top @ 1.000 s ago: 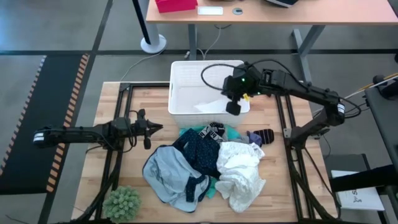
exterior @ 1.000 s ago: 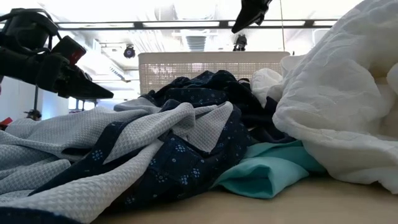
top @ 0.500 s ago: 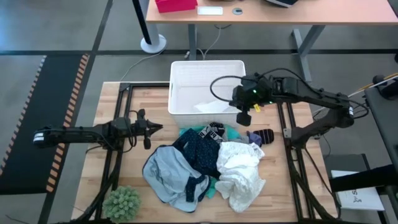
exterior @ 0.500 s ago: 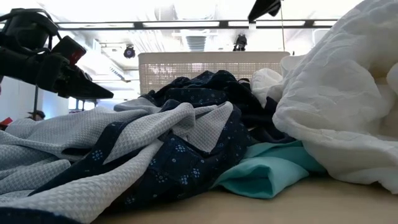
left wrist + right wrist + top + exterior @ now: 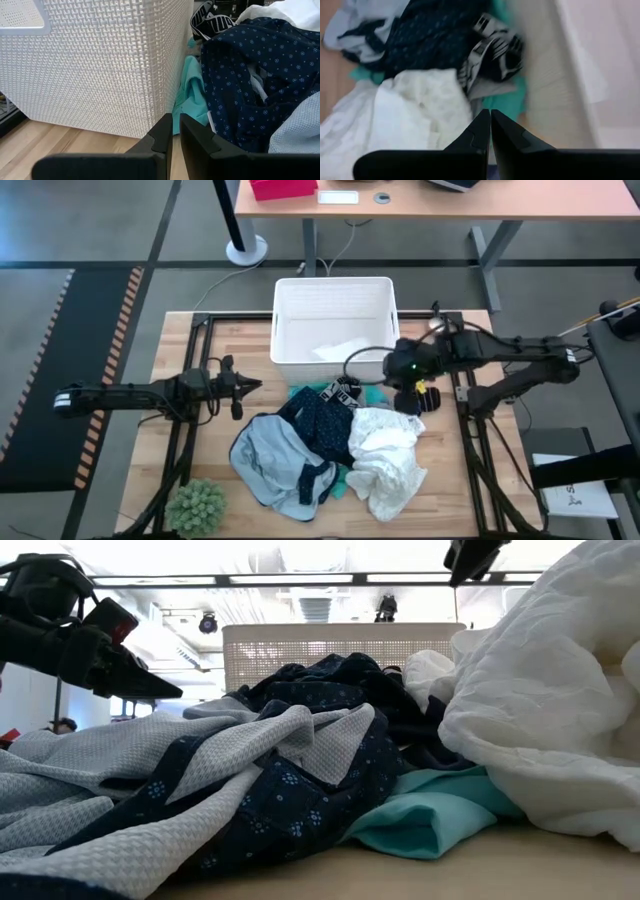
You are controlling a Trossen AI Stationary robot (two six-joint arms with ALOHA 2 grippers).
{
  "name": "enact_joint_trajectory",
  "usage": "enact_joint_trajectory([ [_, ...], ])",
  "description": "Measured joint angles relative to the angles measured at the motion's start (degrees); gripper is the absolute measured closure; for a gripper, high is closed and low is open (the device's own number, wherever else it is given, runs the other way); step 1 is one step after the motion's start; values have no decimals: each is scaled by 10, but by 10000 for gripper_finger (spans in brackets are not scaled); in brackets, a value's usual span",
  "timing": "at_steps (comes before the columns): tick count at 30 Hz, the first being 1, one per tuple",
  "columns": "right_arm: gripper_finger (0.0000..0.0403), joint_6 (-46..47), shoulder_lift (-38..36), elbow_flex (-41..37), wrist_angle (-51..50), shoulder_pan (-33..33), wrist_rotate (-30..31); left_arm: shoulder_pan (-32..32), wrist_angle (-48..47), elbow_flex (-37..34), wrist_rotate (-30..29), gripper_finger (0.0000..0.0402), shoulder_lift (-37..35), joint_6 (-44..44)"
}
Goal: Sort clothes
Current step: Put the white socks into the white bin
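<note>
- High view: we take the white basket (image 5: 333, 320) as our landmark. It stands at the far middle of the wooden table (image 5: 180, 450), and the pile of clothes (image 5: 330, 445) lies on the table just in front of its near wall, spreading toward the near edge.
- In that pile we see a light blue garment (image 5: 268, 460) farthest from the basket on the left, a navy patterned garment (image 5: 325, 420) in the middle, and a white garment (image 5: 388, 455) on the right.
- A black piece with a white lettered waistband (image 5: 345, 391) and a turquoise piece (image 5: 192, 95) lie right against the basket's near wall, and a dark striped sock (image 5: 428, 398) sits off its near right corner.
- One pale item (image 5: 340, 350) already lies inside the basket, so we judge the sorting has begun and most of it is left.
- The right gripper (image 5: 408, 385) hangs over the pile just off the basket's near right corner. In its wrist view its two fingers (image 5: 482, 132) are pressed together with nothing between them.
- We judge it is placed there to pick next from the pieces nearest the basket, and it would have to part its fingers first.
- The left gripper (image 5: 245, 385) waits to the left of the basket's near left corner, low and pointing toward the pile. Its fingers (image 5: 165, 132) are nearly together and hold nothing, which keeps that arm out of the right arm's way.
- A fuzzy green ball (image 5: 197, 506) sits well apart from the basket, at the table's near left corner.
</note>
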Motion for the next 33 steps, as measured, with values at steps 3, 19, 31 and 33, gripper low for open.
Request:
enact_joint_trajectory([
  [3,403,1,0,-22,12,15,-29,0,0,0,0,380,0,0],
  [19,398,35,19,-35,16,79,-51,0,0,0,0,380,0,0],
  [31,306,103,25,-35,16,129,-62,0,0,0,0,380,0,0],
  [33,293,111,26,-35,16,136,-62,0,0,0,0,380,0,0],
])
